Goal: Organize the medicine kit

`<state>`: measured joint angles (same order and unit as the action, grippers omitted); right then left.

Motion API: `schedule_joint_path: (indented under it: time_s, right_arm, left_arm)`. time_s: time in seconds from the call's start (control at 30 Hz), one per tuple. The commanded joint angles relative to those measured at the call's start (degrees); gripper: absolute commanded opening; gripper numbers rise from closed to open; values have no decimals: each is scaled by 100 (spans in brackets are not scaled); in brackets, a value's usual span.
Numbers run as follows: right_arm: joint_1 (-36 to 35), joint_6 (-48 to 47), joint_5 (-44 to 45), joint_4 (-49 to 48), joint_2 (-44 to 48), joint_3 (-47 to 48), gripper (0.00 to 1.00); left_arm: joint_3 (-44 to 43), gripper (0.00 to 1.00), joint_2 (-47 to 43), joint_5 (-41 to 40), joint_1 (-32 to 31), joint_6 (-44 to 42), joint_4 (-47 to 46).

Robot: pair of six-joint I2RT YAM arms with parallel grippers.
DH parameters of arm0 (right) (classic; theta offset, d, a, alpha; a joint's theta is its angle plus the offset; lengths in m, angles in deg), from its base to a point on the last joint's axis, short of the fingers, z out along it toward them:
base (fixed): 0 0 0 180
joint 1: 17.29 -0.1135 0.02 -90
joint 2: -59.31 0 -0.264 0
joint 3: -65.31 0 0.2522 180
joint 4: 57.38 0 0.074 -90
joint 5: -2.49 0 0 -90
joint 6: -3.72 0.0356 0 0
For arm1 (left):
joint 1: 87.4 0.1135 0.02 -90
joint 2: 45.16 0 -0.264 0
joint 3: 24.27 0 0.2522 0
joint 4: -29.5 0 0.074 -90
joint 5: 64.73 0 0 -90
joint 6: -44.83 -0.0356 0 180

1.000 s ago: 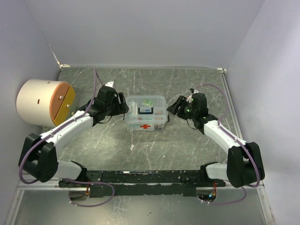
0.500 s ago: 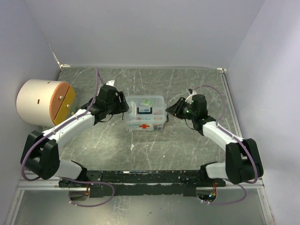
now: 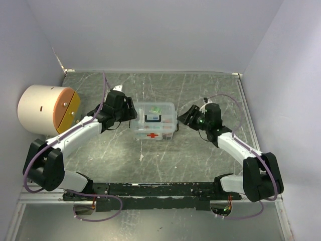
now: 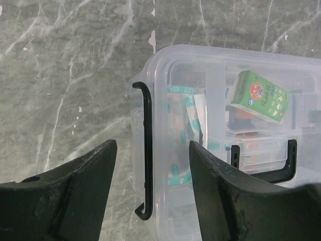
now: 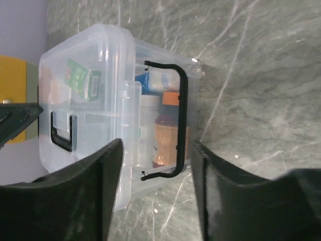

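Medicine kit (image 3: 154,123) is sitting mid-bench (image 3: 200,155), lid down, having slid slightly left in the past second, while left pincer (image 4: 151,146) and right pincer (image 5: 156,145) are both spread, framing its black side latches (image 4: 149,115), probably lining up to work them.

Grey-green marbled table (image 3: 210,93), white veins, a few pale flecks. The medicine kit (image 3: 156,122) sits flat on it near the middle, lid on, red cross on its front side. A white-and-orange cylinder (image 3: 44,109) is at the left edge; contact with the surface unclear.
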<state>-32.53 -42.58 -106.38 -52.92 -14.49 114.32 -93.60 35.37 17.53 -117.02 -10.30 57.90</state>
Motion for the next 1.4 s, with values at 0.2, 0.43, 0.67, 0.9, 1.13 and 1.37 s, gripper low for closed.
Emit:
schedule_joint_path:
  time_s: [0.2,0.43,0.67,0.9,1.13,1.37]
  right_arm:
    - [306,849,-237,-670,38,-610,80]
    - [411,2049,-878,-2755,-464,-1386,89]
    - [416,2484,-741,-3538,-465,-1696,92]
    - [409,3262,-1009,-5069,-1099,-2073,100]
    - [400,3562,-1494,-6073,-1727,-2009,100]
    - [402,4046,-1893,-7282,-2061,-1986,96]
  left_arm:
    - [-92,69,183,-49,7,-157,211]
    - [-262,74,84,-384,-7,-124,427]
    - [-524,74,-402,-1179,-580,-324,187]
    - [-736,78,-299,-1517,-1330,-813,-375]
    - [-1043,87,250,-1503,-1799,-1369,-429]
    - [-1190,85,779,-1481,-2049,-1511,-178]
